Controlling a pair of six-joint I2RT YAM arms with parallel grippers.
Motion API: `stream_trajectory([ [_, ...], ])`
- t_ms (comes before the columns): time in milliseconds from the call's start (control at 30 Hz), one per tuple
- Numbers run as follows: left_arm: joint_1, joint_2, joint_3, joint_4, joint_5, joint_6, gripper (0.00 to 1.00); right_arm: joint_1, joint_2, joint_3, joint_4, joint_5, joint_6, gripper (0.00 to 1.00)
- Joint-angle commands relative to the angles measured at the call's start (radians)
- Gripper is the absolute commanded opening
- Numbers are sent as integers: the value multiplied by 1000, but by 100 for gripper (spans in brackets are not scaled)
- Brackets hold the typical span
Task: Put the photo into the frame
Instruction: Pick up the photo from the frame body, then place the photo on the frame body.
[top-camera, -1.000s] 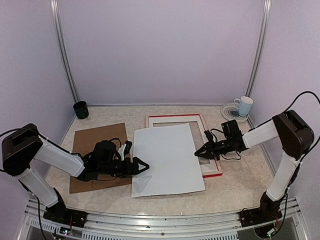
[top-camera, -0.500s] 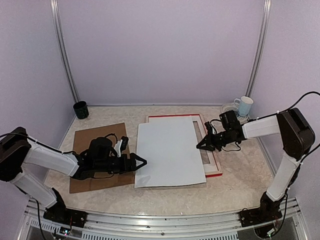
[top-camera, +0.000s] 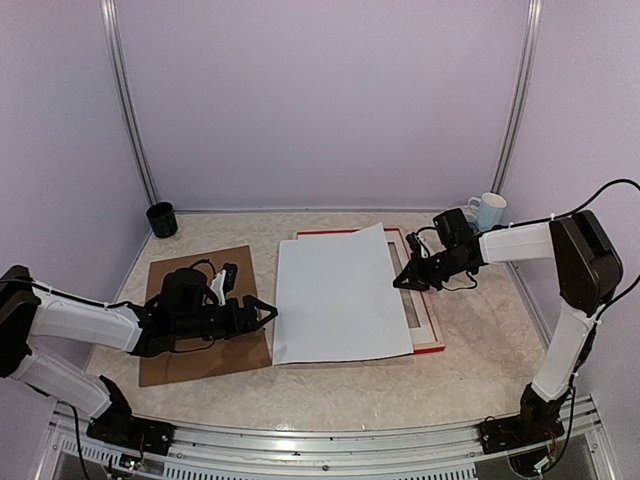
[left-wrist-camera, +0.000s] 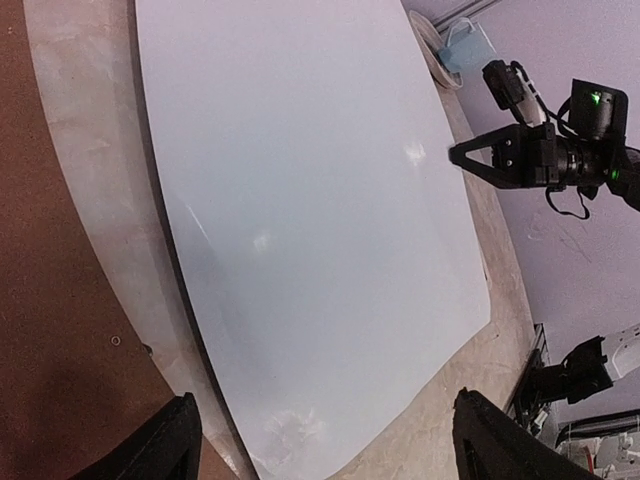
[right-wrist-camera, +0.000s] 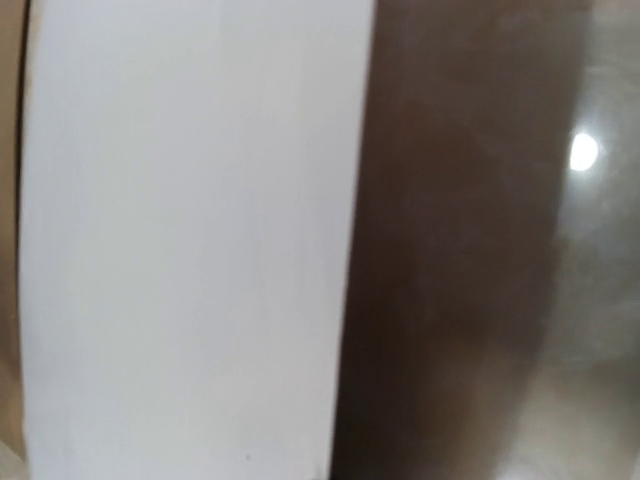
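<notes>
Photo (top-camera: 335, 295) lies white side up, printed side not visible. It covers the left and middle of the frame (top-camera: 428, 325), sits askew to it, and hangs past the frame's left side and near edge onto the table (top-camera: 480, 340). Only the frame's red far edge, its right rail and a strip of the inner panel show beyond the photo. In the left wrist view the photo (left-wrist-camera: 300, 200) is a plain glossy sheet with a slight bow.

Right gripper (top-camera: 398, 283) is over the frame's uncovered right strip, tips at the photo's right edge. Its fingers are closed to a point, clearest in the left wrist view (left-wrist-camera: 470, 165). Cannot tell if a tip touches the photo edge. The right wrist view is blurred: a white sheet (right-wrist-camera: 180, 240) beside a dark brown area, its own fingers not made out.

Left gripper (top-camera: 265, 310) is left of the frame, just off the photo's near left edge, low over the table. Its fingers (left-wrist-camera: 165, 445) are spread wide, nothing pinched, with the photo's near corner between them in its wrist view.

A brown board (top-camera: 200, 265) lies flat left of the frame, apart from the photo by a strip of table, with the left arm over its near half. A mug (top-camera: 490, 210) stands on a plate (top-camera: 460, 222) behind the frame's far right corner. A dark cup (top-camera: 161, 219) stands well left of the frame by the back wall.
</notes>
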Motion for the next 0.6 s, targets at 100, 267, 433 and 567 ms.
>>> stream_trajectory([
  [100,8,-15,-27,-1,-9,12,86,7,42,72,-87,60,-72,0],
  [267,8,-14,-33,8,-9,8,86,7,50,87,-94,76,-78,0],
  [433,9,-12,-35,10,-7,7,86,7,54,96,-94,95,-83,0],
  [567,8,-13,-37,9,-8,6,89,6,62,111,-105,110,-93,0],
])
